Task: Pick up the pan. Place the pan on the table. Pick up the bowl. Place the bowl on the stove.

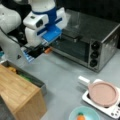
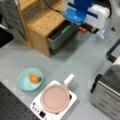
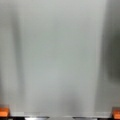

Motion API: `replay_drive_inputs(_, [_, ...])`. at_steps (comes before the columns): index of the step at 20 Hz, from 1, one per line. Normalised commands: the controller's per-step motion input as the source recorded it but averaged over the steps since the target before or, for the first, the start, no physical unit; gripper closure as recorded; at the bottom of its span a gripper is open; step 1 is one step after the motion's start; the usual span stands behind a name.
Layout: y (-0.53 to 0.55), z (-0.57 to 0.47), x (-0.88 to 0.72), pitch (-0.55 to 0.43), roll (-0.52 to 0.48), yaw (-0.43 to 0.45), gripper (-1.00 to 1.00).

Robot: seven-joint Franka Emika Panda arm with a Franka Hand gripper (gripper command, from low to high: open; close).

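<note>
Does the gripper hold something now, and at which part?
Nothing is held: the gripper hangs empty above the table; the pan sits on the stove.

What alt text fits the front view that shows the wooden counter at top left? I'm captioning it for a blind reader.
A dusty-pink pan sits on a small white stove at a front view's bottom, its white handle pointing up-right. To its left on the grey table, a turquoise bowl holds an orange object. The empty end effector hangs near the top.
</note>
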Motion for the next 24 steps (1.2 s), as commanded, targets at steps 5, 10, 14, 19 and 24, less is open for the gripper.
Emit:
replay_drive_inputs(5, [0.0, -0.04, 0.06, 0.042, 0.021, 0.047, -1.0])
replay_drive_inputs(10, [0.07, -0.14, 0.23, 0.03, 0.033, 0.036, -1.0])
replay_drive_inputs(14, [0.14, -0.27, 0.42, 0.006, 0.049, 0.022, -1.0])
replay_drive_inputs(19, [0.17, -0.33, 0.44, 0.005, 0.091, 0.054, -1.0])
replay_drive_inputs(24, [0.18, -0.2, 0.35, 0.01, 0.094, 0.028, -1.0])
